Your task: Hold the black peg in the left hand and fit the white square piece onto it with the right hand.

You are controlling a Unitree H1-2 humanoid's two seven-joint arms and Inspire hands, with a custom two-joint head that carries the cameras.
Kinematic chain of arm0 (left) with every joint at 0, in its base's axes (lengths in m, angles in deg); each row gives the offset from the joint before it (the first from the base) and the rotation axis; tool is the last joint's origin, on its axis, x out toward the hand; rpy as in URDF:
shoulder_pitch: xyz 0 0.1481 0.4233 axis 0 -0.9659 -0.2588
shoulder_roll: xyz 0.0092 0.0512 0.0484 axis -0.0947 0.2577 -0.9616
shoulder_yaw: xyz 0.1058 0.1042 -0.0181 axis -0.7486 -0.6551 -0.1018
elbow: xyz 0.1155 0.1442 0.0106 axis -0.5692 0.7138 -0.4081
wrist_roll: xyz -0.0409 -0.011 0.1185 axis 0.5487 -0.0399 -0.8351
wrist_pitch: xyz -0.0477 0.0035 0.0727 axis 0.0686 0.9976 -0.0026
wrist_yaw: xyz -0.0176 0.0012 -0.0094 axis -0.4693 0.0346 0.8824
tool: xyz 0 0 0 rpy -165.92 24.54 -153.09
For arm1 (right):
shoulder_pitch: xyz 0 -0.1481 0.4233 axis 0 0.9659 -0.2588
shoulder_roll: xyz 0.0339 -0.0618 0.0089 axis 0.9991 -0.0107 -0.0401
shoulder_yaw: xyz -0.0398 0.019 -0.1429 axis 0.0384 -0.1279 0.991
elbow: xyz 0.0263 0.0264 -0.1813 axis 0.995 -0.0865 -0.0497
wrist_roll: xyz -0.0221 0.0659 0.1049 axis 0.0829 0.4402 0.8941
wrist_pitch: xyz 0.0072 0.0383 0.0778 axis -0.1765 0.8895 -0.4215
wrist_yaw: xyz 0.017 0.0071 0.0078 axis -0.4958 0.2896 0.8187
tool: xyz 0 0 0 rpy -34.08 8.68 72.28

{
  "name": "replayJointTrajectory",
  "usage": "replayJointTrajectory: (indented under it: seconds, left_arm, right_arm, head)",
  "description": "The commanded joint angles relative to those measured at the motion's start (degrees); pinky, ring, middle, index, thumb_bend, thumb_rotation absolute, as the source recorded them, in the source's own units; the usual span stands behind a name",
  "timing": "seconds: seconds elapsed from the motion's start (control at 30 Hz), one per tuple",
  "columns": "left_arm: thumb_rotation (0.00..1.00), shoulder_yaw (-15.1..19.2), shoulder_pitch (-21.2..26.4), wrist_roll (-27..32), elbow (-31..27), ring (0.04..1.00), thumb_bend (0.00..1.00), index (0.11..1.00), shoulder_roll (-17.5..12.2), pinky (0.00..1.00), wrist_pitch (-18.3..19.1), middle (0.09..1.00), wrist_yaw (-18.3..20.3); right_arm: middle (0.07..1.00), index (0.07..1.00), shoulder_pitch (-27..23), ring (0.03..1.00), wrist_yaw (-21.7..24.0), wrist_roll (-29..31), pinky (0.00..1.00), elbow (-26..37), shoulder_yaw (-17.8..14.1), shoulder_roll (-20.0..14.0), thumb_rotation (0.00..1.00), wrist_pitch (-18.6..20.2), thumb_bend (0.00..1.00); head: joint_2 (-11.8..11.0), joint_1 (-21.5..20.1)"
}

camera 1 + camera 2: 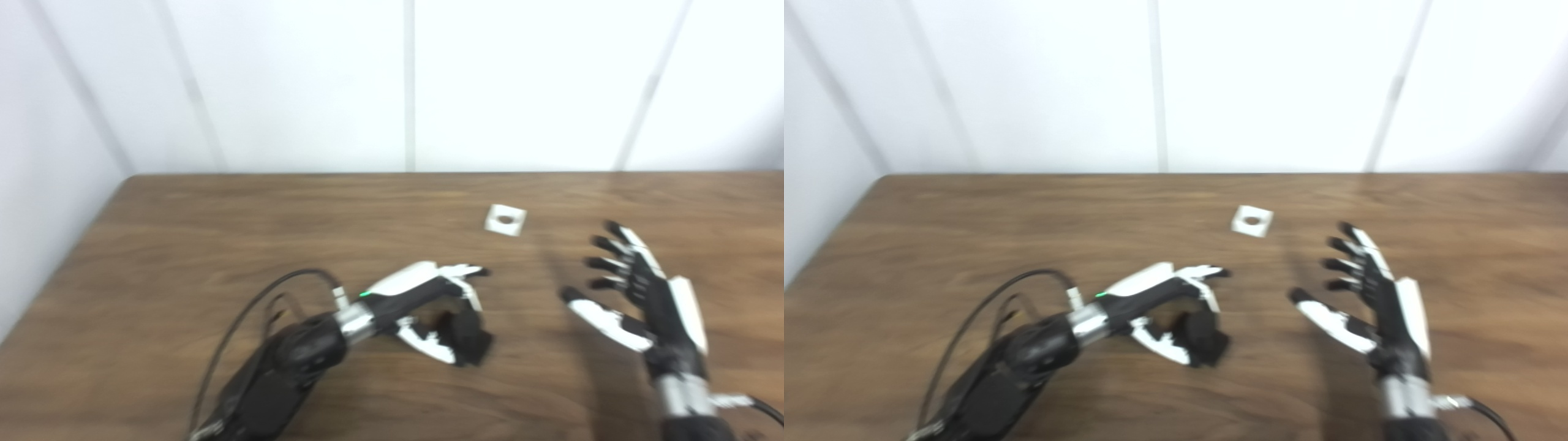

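**A:** ok so what's the left hand (429, 306) doing? Everything looks kinda smeared to me.

**B:** yeah it's blurry. Its arm comes in from about 7 o'clock and the hand lies low over the wooden table (184, 233), a bit below the middle of the picture. The fingers (465, 271) reach toward 3 o'clock and curl down, thumb underneath, and there's a dark lump between them. That's the black peg (468, 337). It sits at the hand's 5 o'clock side, down at table level.

**A:** so it's got the peg?

**B:** fingers and thumb are wrapped round it, so I'd say it's grasping it, yeah. Whether the peg is lifted off the wood or resting on it, can't tell with this blur.

**A:** and the right hand (637, 294)?

**B:** it comes up from 5 o'clock, palm facing the left hand, fingers spread wide and pointing to about 11 o'clock, thumb sticking out toward 9. Nothing in it, fully released.

**A:** where's the white square piece (505, 220)?

**B:** flat on the table, off at 11 o'clock from the right hand and 1 o'clock from the left one, clear of both. You can see a dark round hole in its middle. Behind the table there's a plain white panelled wall (306, 86) at 12 o'clock.
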Motion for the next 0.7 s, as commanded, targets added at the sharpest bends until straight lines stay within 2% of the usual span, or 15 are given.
replayJointTrajectory:
  seconds: [0.0,0.23,0.37,0.53,0.67]
  left_arm:
    - [0.08,0.1,-0.9,0.1,-0.9,1.0,0.52,0.491,-2.1,1.0,-0.5,0.972,2.0]
    - [0.08,0.8,-1.6,2.1,0.3,1.0,0.52,0.49,-3.1,1.0,-2.3,0.962,2.3]
    - [0.07,0.9,-1.5,2.0,0.5,1.0,0.52,0.49,-3.4,1.0,-2.6,0.958,2.5]
    - [0.07,1.0,-1.2,1.7,1.0,1.0,0.52,0.49,-3.5,1.0,-2.8,0.956,2.6]
    - [0.07,1.1,-1.2,1.4,0.8,1.0,0.52,0.49,-3.7,1.0,-3.0,0.952,2.3]
  right_arm:
    - [0.845,0.903,-1.9,0.756,-0.8,-1.1,0.62,2.3,0.3,0.4,0.36,-2.0,0.62]
    - [0.852,0.895,-5.0,0.774,-1.2,-3.9,0.64,1.0,0.1,-0.3,0.41,-1.8,0.65]
    - [0.851,0.893,-7.3,0.782,-0.9,-4.7,0.65,0.4,-0.3,-1.0,0.41,-1.3,0.66]
    - [0.851,0.881,-11.4,0.775,-0.3,-8.2,0.68,-1.3,-0.3,-3.6,0.42,0.0,0.66]
    - [0.866,0.86,-16.5,0.792,2.7,-9.3,0.66,-3.1,-0.1,-7.0,0.42,3.0,0.68]
  head:
    - [-0.5,-2.1]
    - [-2.3,-8.7]
    - [-2.9,-9.6]
    - [-3.4,-9.6]
    - [-3.9,-9.4]
